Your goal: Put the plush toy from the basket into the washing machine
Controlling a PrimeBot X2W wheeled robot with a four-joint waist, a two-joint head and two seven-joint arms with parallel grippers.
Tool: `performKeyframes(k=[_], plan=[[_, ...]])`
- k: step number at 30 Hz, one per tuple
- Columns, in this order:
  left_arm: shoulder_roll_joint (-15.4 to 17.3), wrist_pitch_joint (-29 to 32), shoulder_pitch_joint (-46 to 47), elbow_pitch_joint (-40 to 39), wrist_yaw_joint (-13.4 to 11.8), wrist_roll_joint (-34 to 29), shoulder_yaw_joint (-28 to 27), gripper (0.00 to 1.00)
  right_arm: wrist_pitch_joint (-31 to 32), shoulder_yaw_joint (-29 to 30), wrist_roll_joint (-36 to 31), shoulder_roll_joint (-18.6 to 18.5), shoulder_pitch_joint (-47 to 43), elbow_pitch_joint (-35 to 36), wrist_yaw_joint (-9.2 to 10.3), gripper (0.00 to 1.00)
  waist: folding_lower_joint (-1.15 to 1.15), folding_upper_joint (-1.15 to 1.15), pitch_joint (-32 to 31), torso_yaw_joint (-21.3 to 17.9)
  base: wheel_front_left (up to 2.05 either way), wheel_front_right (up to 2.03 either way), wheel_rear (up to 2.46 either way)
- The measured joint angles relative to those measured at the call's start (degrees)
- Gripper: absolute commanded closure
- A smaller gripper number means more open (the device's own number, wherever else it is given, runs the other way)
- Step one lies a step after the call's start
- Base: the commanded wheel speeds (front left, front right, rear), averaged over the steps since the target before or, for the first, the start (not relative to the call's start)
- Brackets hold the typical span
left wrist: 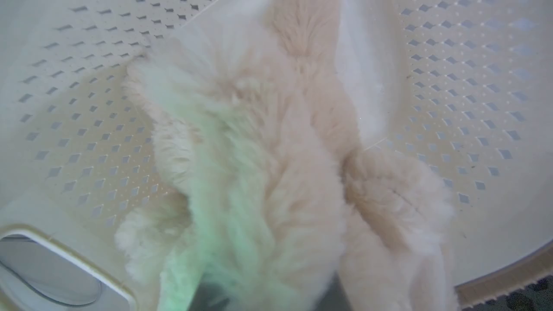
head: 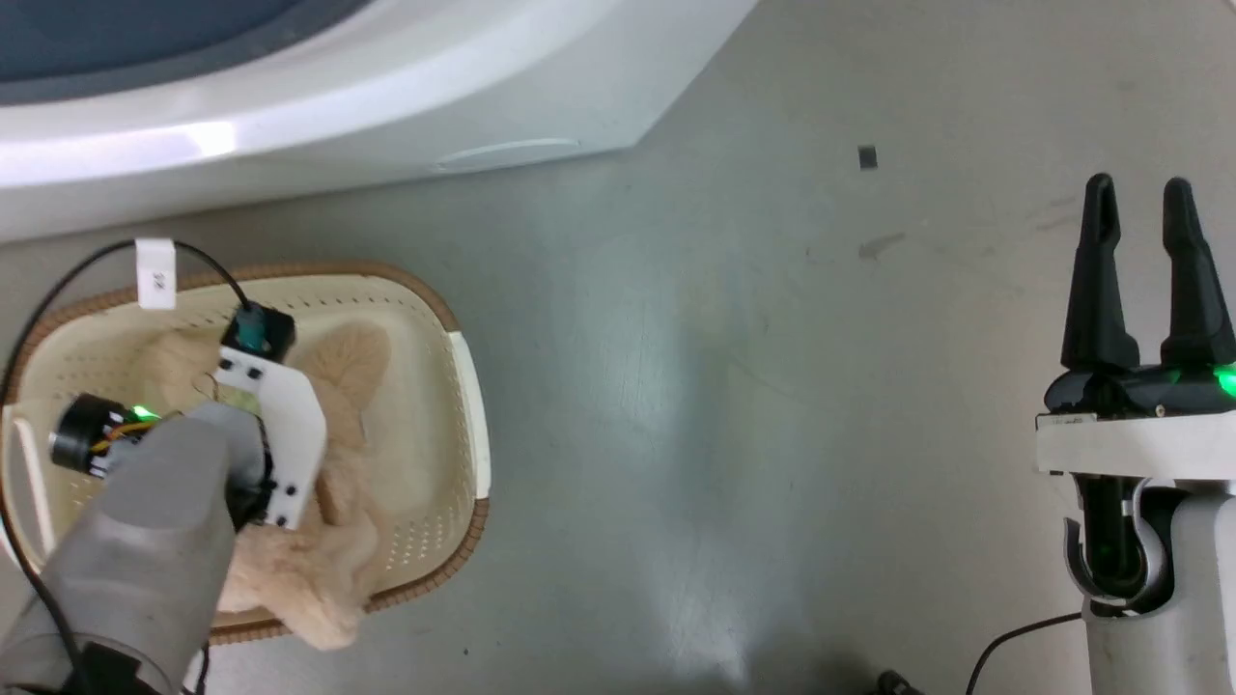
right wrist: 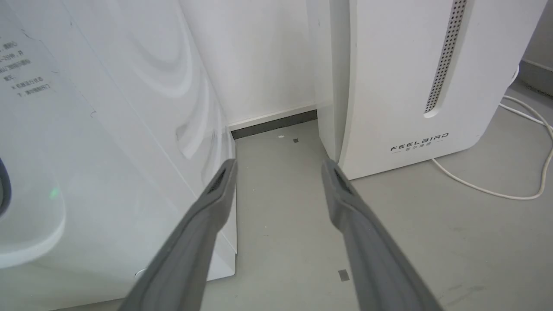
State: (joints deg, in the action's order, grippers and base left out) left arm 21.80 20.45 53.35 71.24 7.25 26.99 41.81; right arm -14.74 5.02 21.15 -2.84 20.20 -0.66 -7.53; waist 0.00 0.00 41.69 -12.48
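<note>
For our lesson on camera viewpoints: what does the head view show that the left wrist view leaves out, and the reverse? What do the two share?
Head view adds: the white washing machine at the top, the grey floor, the open, empty right gripper, and the left arm extended into the basket. Left wrist view adds: close detail of diamond-shaped holes in the basket wall, a handle opening, and green light on the plush toy. Shared: the plush toy lying in the basket.
</note>
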Motion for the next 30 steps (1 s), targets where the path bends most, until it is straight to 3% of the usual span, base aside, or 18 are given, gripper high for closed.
performKeyframes(k=[14, 30], plan=[[-4.1, -6.2, -7.0, -3.1, 0.0, 5.0, 4.5, 1.0, 0.0, 1.9, -2.0, 0.0, -4.8, -4.3, 0.0, 0.0, 0.0, 0.0, -11.3, 3.8, 0.0, 0.0, 0.0], [-7.1, -22.2, -12.4, -5.0, 0.0, 9.1, 9.3, 1.0, 0.0, 4.0, -4.7, 0.0, -11.3, -6.3, 0.0, 0.0, -0.01, 0.0, -24.1, 11.0, 0.0, 0.0, 0.0]])
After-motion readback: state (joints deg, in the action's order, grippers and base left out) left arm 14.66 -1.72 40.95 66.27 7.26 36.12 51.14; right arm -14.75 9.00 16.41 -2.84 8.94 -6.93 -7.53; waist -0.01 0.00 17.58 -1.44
